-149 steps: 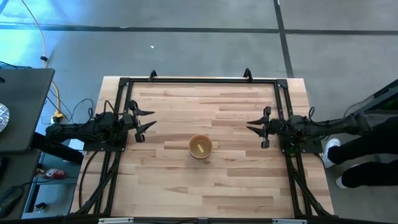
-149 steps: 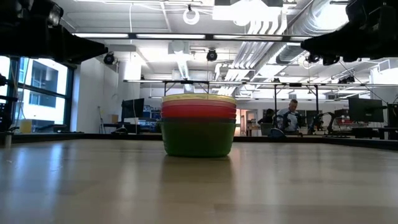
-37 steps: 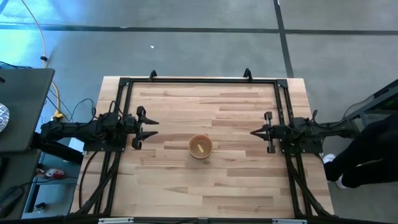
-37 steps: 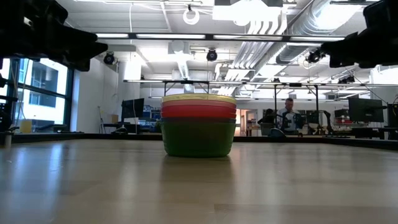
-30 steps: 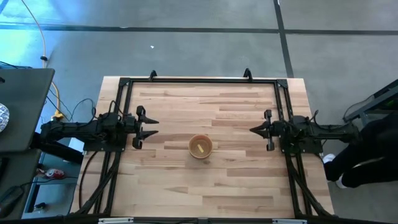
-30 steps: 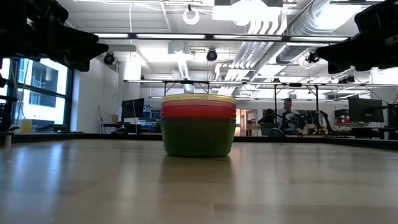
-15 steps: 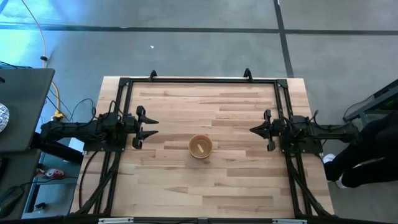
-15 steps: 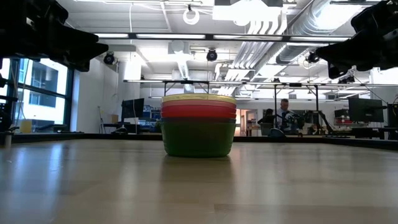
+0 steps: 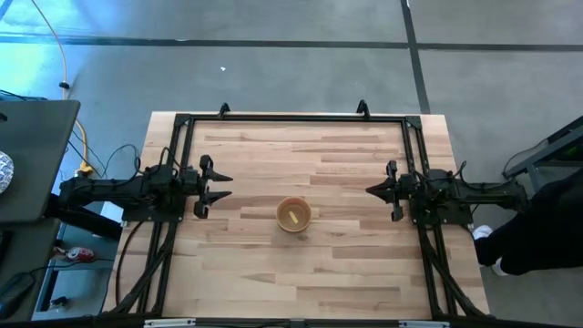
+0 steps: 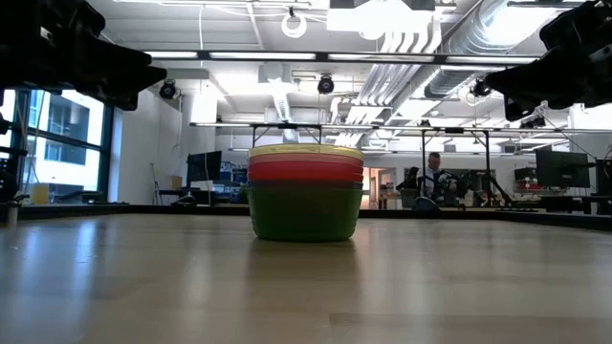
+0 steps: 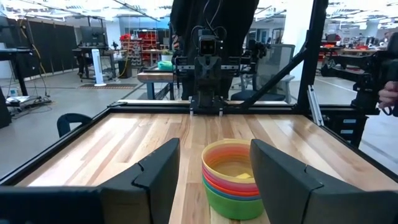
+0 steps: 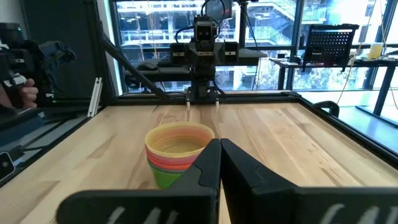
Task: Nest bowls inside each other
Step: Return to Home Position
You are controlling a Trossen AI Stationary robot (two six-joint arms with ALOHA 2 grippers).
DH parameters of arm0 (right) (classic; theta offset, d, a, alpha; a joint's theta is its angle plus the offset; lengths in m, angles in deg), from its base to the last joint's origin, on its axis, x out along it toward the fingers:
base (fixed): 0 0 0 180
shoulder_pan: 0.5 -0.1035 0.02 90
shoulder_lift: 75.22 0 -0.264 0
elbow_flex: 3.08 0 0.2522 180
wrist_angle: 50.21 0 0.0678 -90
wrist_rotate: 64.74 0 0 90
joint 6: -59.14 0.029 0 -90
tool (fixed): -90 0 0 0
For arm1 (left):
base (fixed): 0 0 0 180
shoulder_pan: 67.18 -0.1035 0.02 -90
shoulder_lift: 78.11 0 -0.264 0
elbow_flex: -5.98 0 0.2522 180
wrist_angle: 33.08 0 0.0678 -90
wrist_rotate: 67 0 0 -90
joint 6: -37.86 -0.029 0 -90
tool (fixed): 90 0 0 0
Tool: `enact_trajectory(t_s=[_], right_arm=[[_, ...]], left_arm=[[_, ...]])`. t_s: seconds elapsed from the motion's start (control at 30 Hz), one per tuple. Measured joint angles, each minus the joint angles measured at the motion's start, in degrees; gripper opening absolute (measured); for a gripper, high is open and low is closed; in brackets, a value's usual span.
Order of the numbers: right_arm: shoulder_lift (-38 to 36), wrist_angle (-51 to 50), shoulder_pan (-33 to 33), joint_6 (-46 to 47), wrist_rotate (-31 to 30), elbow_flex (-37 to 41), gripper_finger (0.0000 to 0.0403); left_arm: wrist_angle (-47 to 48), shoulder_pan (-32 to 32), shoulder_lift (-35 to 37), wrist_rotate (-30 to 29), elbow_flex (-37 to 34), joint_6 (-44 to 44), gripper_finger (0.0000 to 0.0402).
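Observation:
The bowls (image 9: 293, 215) stand nested in one stack at the table's middle, resting on the green bottom bowl. The low view shows the stack (image 10: 306, 201) with a yellow rim on top, red below it and green lowest. Pink rims show in the left wrist view (image 11: 233, 177). Blue shows there too. My left gripper (image 9: 223, 186) hovers open to the stack's left, its fingers (image 11: 155, 171) wide apart. My right gripper (image 9: 369, 190) hovers shut to the stack's right, facing the stack (image 12: 177, 152). Neither touches it.
A black frame rail (image 9: 291, 118) runs around the tabletop, with both arm bases on its left and right sides. A person's legs (image 9: 533, 232) stand just off the table's right edge. Bare wood (image 9: 301, 282) lies near and far of the stack.
My right gripper shifted a little toward the table's far edge about a second ago and has stood still since. The stack of bowls has not moved.

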Motion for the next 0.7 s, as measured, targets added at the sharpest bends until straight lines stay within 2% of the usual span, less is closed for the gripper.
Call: enact_trajectory(t_s=[0.7], right_arm=[[0.0, -0.1, 0.0, 0.0, -0.1, 0.0, 0.0]], left_arm=[[0.4, 0.0, 0.0, 0.0, 0.0, 0.0, 0.0184]])
